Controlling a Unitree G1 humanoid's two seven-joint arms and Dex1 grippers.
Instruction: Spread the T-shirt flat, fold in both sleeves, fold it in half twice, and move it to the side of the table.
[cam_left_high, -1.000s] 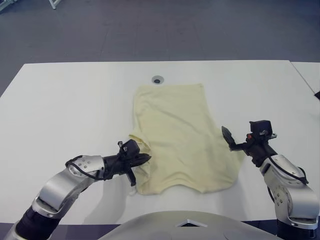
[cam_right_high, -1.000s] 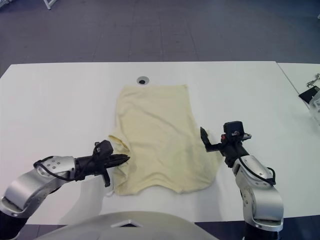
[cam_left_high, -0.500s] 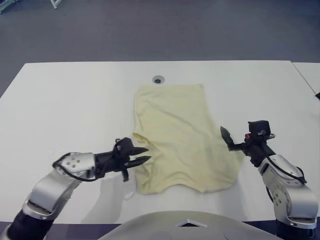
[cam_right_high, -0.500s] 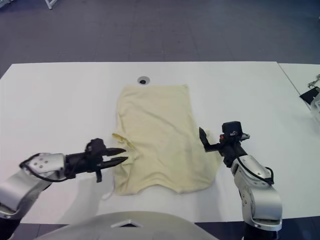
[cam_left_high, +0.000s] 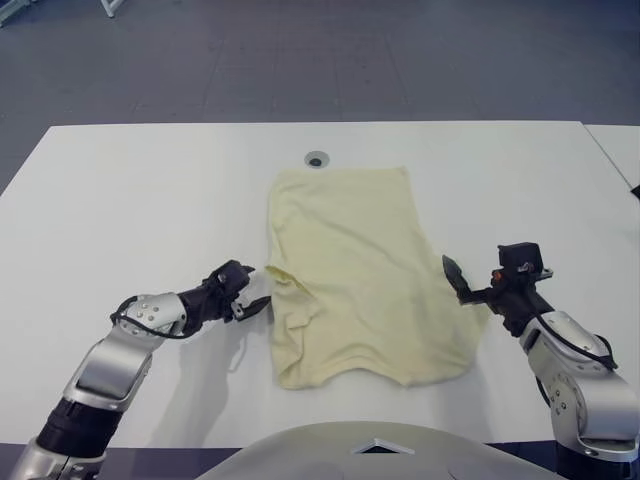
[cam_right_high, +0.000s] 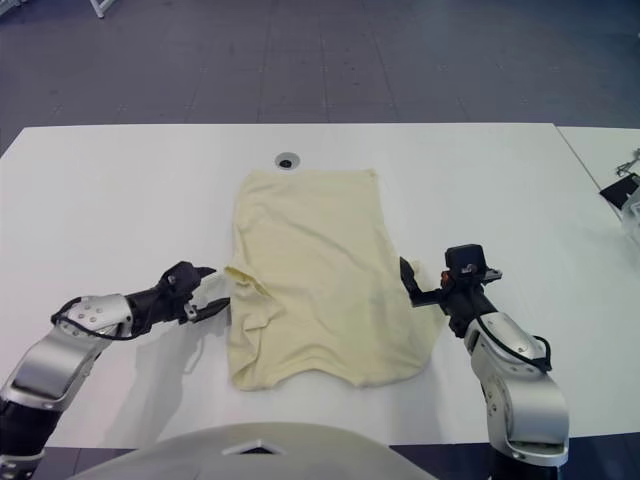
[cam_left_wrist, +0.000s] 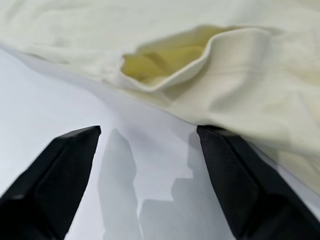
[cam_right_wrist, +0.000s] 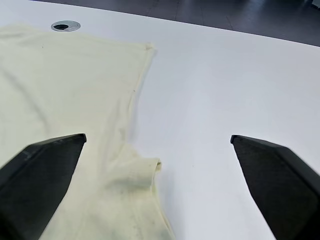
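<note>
Pale yellow T-shirt (cam_left_high: 350, 280) lies in the middle of the white table (cam_left_high: 140, 200), long and narrow, top edge just beside the little round hole (cam_left_high: 316, 159) in the tabletop. The left edge is kinda rumpled, with a fold of cloth puffed up there. The left gripper (cam_left_wrist: 149, 129) sits low over the table right next to that rumple, fingers spread apart and holding nothing. The right gripper (cam_right_wrist: 158, 137) is wide open too, at the shirt's right edge about halfway along.
</note>
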